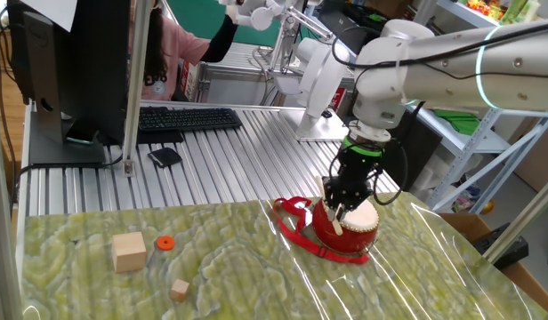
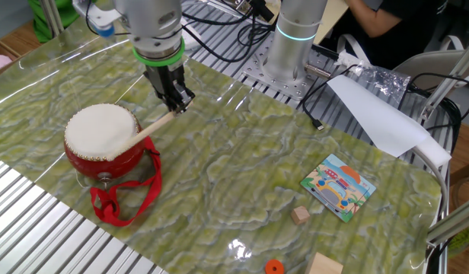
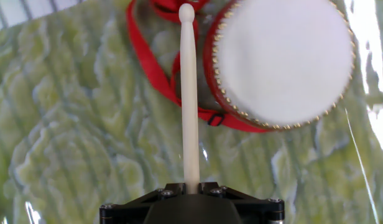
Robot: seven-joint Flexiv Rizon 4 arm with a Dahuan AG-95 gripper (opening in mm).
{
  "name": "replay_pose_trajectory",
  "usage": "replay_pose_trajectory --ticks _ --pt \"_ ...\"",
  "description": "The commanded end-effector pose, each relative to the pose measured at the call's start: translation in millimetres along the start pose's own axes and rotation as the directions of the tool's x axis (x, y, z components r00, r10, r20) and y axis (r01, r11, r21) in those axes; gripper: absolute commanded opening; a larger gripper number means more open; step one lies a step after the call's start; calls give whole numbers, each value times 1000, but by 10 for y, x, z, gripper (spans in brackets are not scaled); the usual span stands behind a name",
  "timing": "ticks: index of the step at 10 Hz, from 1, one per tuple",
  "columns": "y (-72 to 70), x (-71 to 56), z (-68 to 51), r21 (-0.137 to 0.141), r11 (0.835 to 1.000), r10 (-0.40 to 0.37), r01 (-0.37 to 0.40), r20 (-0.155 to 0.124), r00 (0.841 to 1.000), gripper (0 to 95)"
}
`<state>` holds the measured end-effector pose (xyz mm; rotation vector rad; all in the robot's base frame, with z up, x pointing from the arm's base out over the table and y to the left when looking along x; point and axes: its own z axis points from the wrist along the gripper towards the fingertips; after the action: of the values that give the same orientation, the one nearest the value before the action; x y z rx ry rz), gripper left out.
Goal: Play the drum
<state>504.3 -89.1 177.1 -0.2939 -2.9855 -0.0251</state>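
Observation:
The drum (image 2: 103,135) is small and round, with a red body, a pale skin top and a red strap (image 2: 120,199); it also shows in the first fixed view as the drum (image 1: 356,222) and in the hand view as the drum (image 3: 281,62). My gripper (image 2: 173,103) is shut on a thin wooden stick (image 2: 149,127). In the hand view the stick (image 3: 189,93) runs straight out from the jaws, its tip left of the drum over the strap. In the other fixed view the stick's tip lies at the drumhead's lower edge.
A tan wooden cube (image 1: 129,252), an orange disc (image 1: 165,243) and a smaller cube (image 1: 179,289) lie at the mat's left. A picture card (image 2: 338,186) lies on the mat. A keyboard (image 1: 187,118) sits behind on the ribbed metal table.

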Motion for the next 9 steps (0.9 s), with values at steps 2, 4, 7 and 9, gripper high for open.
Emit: replay_pose_trajectory --ticks 2,4,7,9 --pt "86 119 -18 7 996 -87 87 -2 996 0" --pt "125 147 1 1 996 -84 84 -2 996 0" --pt "267 186 59 4 996 -86 86 -3 996 0" --pt "411 194 120 4 997 -78 78 -4 997 0"
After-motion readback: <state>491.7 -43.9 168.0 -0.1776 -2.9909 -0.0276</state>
